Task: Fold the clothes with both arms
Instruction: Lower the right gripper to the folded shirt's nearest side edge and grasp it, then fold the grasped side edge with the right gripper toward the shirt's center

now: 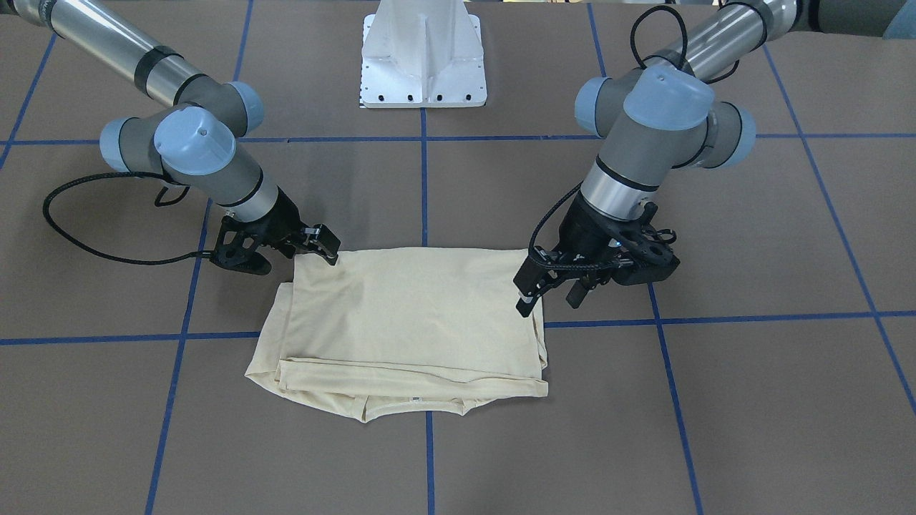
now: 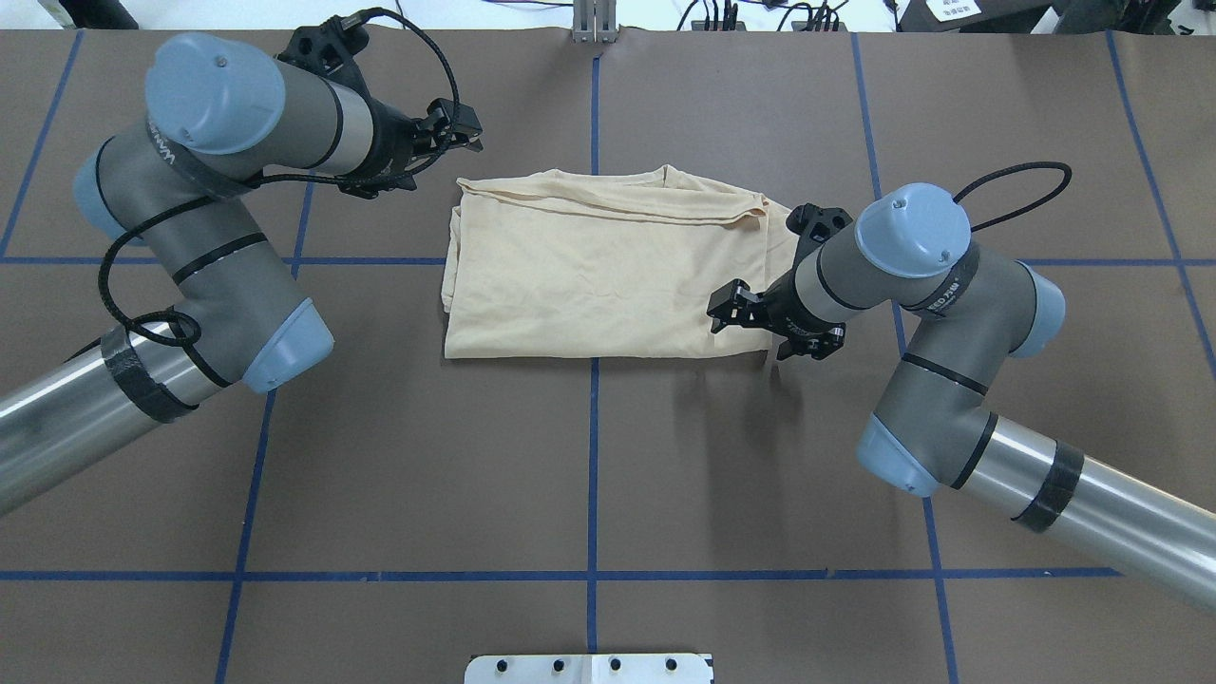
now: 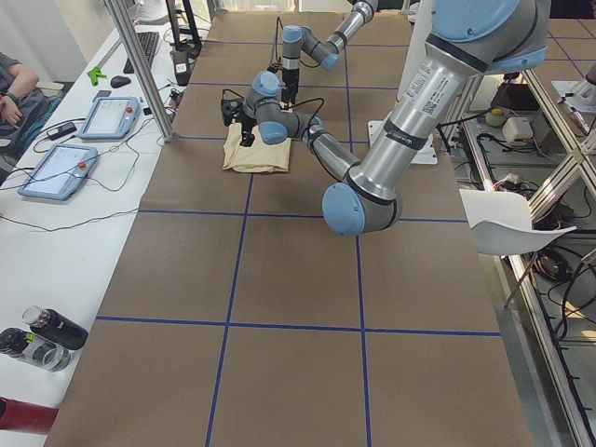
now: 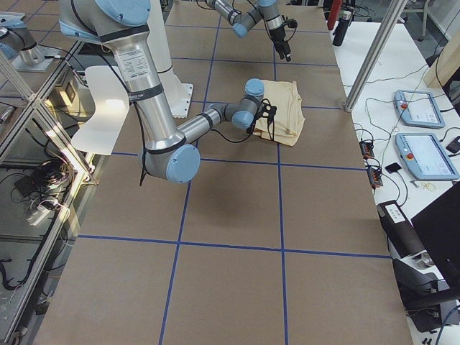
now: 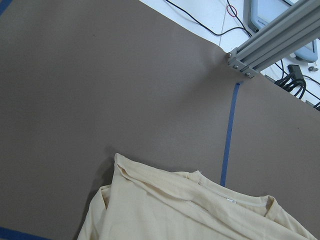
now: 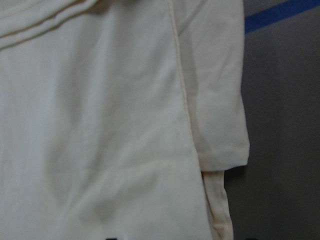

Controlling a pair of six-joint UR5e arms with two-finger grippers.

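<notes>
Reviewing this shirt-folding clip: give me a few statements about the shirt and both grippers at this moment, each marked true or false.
1. The T-shirt lies folded on the table, its neckline on the side away from the pedestal base. True.
2. The left gripper is clamped on the neckline. False: its fingers stand apart and hold nothing.
3. The right gripper is at a corner of the T-shirt on the base side. True.
4. The T-shirt hangs in the air between the grippers. False: it lies flat on the table.
5. Blue tape lines run under the T-shirt. True.
</notes>
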